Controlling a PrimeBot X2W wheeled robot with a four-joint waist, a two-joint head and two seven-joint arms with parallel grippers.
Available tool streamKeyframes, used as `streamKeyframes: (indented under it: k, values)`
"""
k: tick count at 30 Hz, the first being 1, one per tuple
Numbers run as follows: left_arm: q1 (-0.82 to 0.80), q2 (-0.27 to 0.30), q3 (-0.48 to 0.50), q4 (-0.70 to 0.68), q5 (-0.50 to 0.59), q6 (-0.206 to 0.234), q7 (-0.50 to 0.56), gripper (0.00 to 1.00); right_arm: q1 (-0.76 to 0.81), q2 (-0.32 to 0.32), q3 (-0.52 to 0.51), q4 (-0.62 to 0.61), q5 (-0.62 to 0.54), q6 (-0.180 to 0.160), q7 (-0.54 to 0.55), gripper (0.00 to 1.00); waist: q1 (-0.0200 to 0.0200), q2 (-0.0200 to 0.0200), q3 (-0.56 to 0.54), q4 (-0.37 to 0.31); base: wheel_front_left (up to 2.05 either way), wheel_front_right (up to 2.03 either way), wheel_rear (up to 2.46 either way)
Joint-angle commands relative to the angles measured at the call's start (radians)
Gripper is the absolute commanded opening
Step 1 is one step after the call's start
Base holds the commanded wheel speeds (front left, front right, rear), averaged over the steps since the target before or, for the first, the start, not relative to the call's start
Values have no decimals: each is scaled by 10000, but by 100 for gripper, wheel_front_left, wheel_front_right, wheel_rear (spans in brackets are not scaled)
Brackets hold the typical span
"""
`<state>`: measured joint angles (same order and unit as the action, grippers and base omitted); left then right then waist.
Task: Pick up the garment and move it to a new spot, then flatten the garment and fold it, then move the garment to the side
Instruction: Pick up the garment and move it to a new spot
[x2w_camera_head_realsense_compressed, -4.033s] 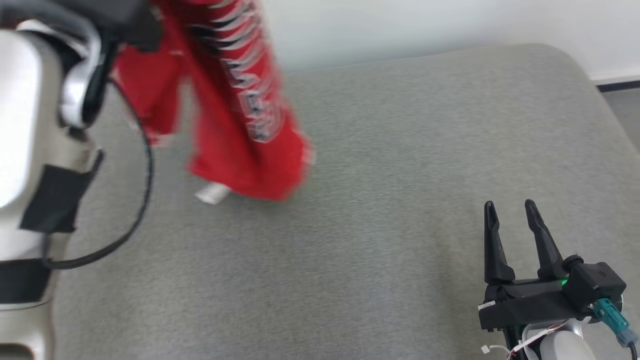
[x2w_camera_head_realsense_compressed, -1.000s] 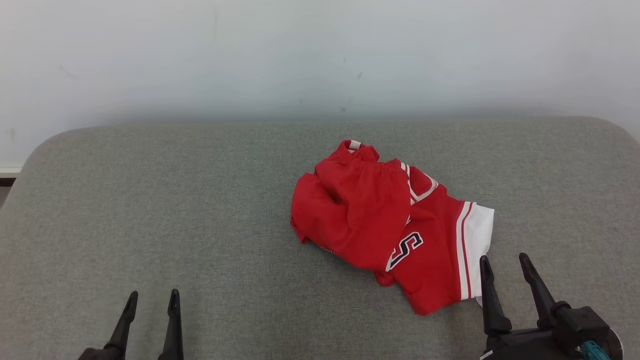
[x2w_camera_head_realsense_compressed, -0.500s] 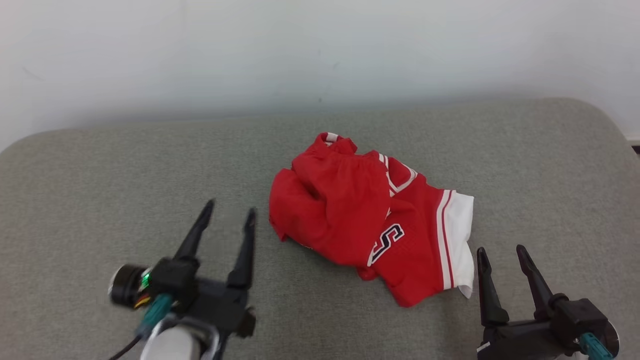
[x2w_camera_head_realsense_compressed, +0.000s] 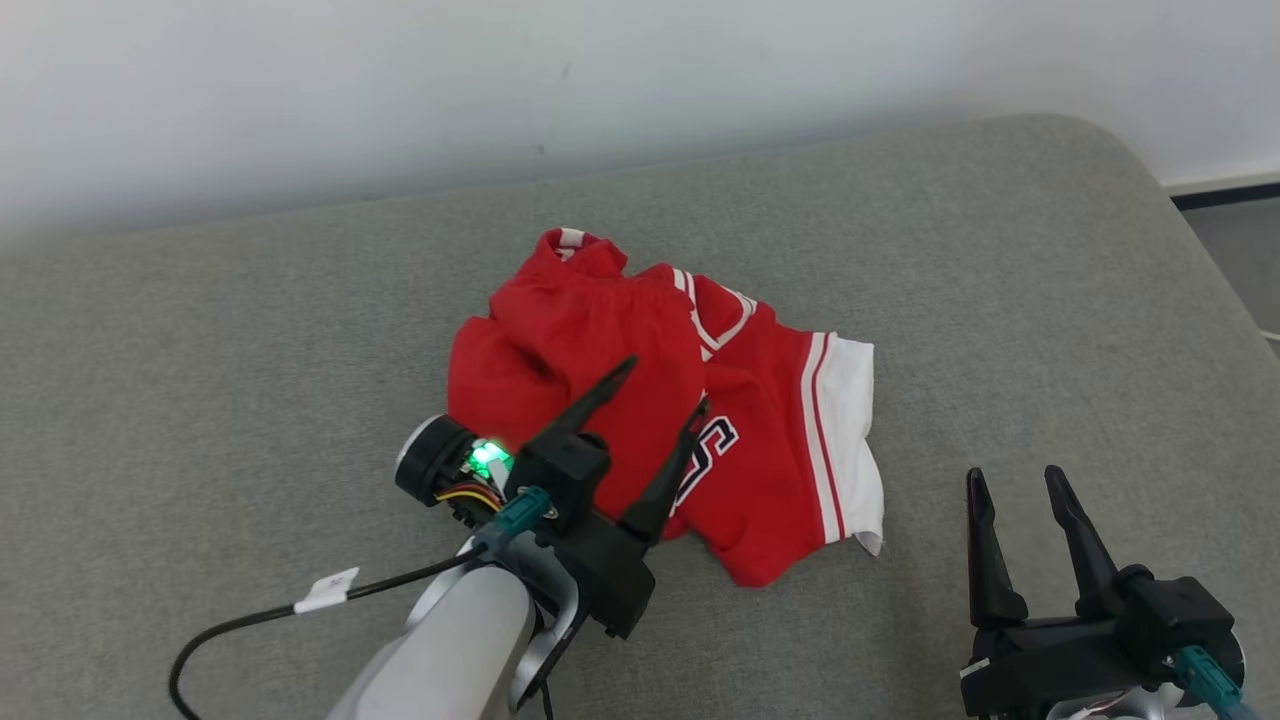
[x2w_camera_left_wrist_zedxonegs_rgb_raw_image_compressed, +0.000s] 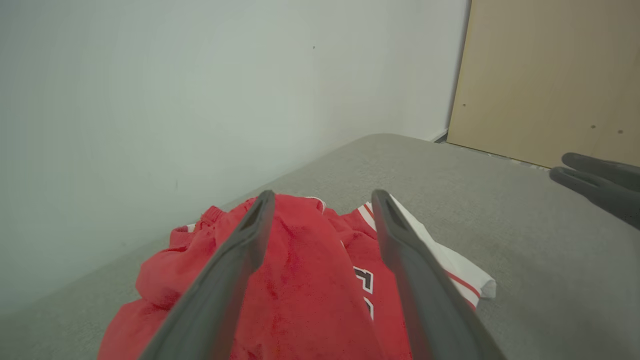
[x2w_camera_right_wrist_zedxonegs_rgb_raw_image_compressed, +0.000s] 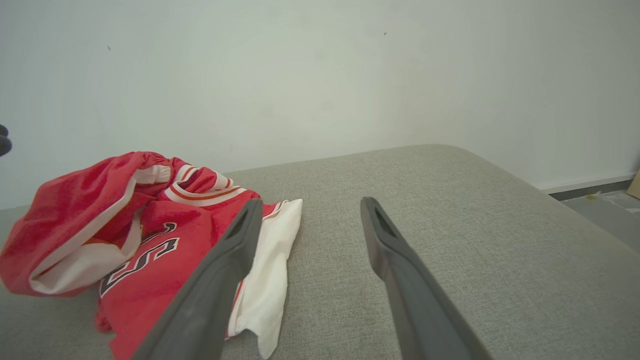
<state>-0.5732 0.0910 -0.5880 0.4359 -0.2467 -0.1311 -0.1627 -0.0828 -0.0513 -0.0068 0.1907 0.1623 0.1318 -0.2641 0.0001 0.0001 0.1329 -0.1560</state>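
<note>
One crumpled garment (x2w_camera_head_realsense_compressed: 780, 430), soft red cloth with white bands and dark-edged lettering, lies heaped near the middle of the grey woven cushioned surface (x2w_camera_head_realsense_compressed: 250, 380). Two dark, tapered hands show: the left hand (x2w_camera_head_realsense_compressed: 667, 384) is over its near-left folds, released and empty, and the right hand (x2w_camera_head_realsense_compressed: 1015, 474), also released, sits near right, apart from it.

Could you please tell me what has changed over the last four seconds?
The left gripper let go of the red garment, which now lies crumpled on the grey cushion, then reached forward, open, over it. The right gripper stayed open at the lower right.
</note>
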Motion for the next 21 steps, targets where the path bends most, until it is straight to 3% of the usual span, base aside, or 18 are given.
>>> streamKeyframes:
  k: [1,6,13,14,15,16,21]
  values:
    - [-136,17,-112,134,-30,20,99,100,-116,11,13,-6,70,-22,-6,100,-1,-1,213,-253,0,0,0]
    - [-313,90,-536,637,298,117,522,100,-190,11,85,-25,195,-22,-6,100,-1,-1,320,-467,0,0,0]
    - [-260,209,-824,1652,704,675,994,100,-245,13,42,-60,262,-22,-6,100,-1,-1,459,-705,0,0,0]
    - [-246,223,-851,1783,709,682,1006,77,-256,11,29,-59,262,-22,-6,100,-1,-1,464,-721,0,0,0]
    - [-308,235,-836,1818,766,766,850,44,-269,11,18,-60,258,-22,-6,100,-1,-1,470,-732,0,0,0]
    - [-361,256,-841,1919,793,794,792,0,-284,13,9,-66,247,-22,-6,100,-1,-1,468,-736,0,0,0]
    - [-624,142,-788,2149,599,722,348,0,-255,10,-28,-80,174,-22,-6,100,-1,-1,366,-627,0,0,0]
